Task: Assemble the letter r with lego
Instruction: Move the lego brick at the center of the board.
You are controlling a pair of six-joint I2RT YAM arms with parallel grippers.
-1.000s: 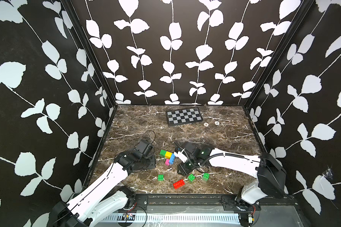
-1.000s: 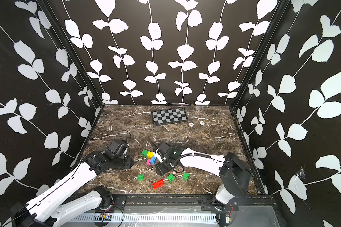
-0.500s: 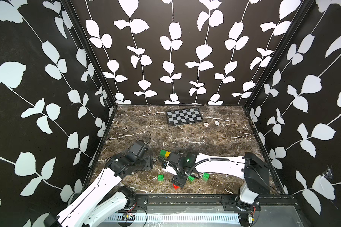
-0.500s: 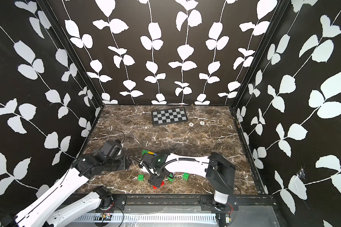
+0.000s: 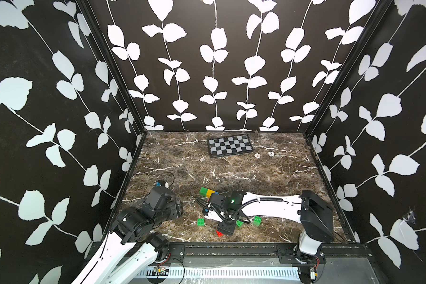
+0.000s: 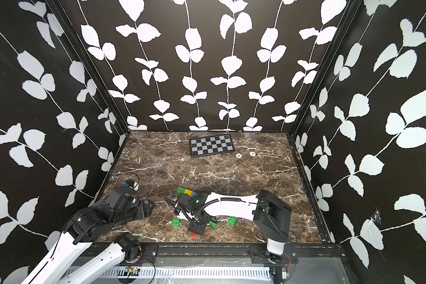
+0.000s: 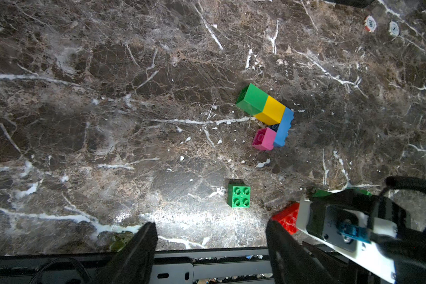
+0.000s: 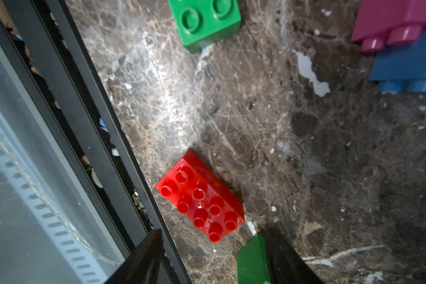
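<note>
Right fingers (image 8: 283, 255) swung over, spread empty just behind the red brick (image 8: 199, 196); left fingers (image 7: 135, 253) gape too. It looks light, stiff, slick: pinch its 2 long sides.

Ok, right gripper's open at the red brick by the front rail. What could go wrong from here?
The red brick lies skew to the open jaws of the right gripper, so closing may twist it rather than seat it.
One finger looks to be over the front rail and might strike it.
A green brick beside the other finger could get pinched or shoved.
</note>
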